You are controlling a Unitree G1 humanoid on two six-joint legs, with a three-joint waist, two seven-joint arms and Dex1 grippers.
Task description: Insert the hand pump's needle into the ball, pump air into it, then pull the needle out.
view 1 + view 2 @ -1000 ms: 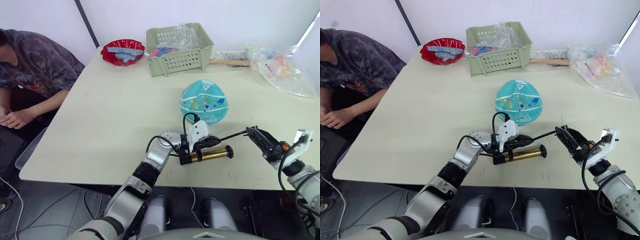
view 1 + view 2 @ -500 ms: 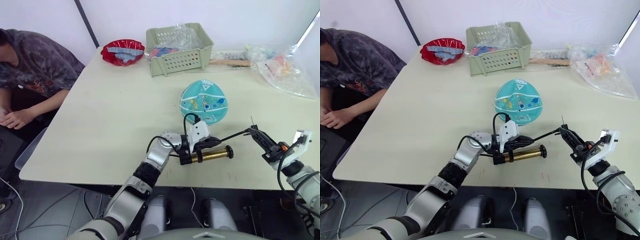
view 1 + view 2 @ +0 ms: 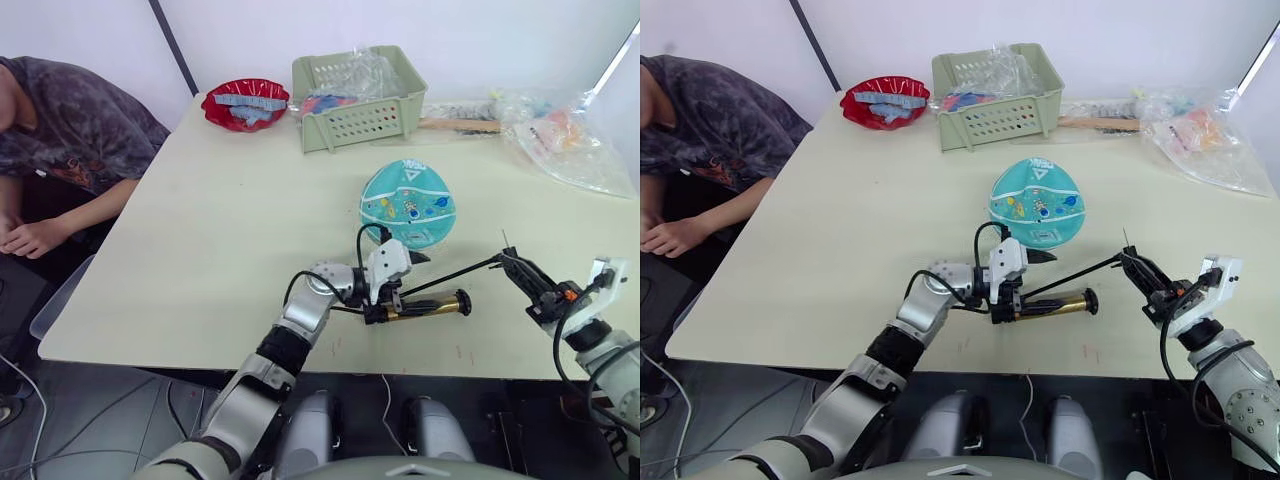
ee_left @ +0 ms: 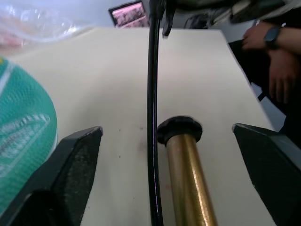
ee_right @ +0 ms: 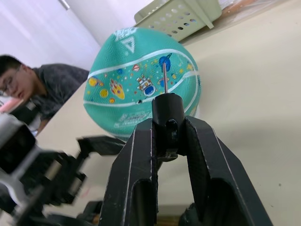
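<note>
Near the bench's front edge, toward its right corner, the right claw [image 3: 1137,274] is clenched on the small black fitting of the needle [image 5: 164,77], whose thin metal pin sticks up past the fingertips and stands clear of the ball [image 3: 407,204] (the right wrist view shows the pin in front of the teal skin with a gap between them). From that fitting the thin black hose [image 3: 450,275] runs back along the front of the bench to the hand pump [image 3: 425,305].

The pump lies on its side on the bench [image 3: 230,220], roughly parallel to the front edge, its gold-brass cylinder gleaming and its black end cap pointing toward the right claw. The left claw [image 3: 395,280] sits at the pump's other end; in the left wrist view its two black fingers [image 4: 70,165] are spread wide on either side of the cylinder and the hose, touching neither, so the claw is released.

Behind the pump, near the middle of the bench, the ball rests on the surface, white seams and cartoon prints upward. Along the far edge stand a pale green basket [image 3: 358,95], a red bowl [image 3: 245,104] and a crumpled clear plastic bag [image 3: 565,140]. A person [image 3: 70,150] sits at the left edge, hand in lap.
</note>
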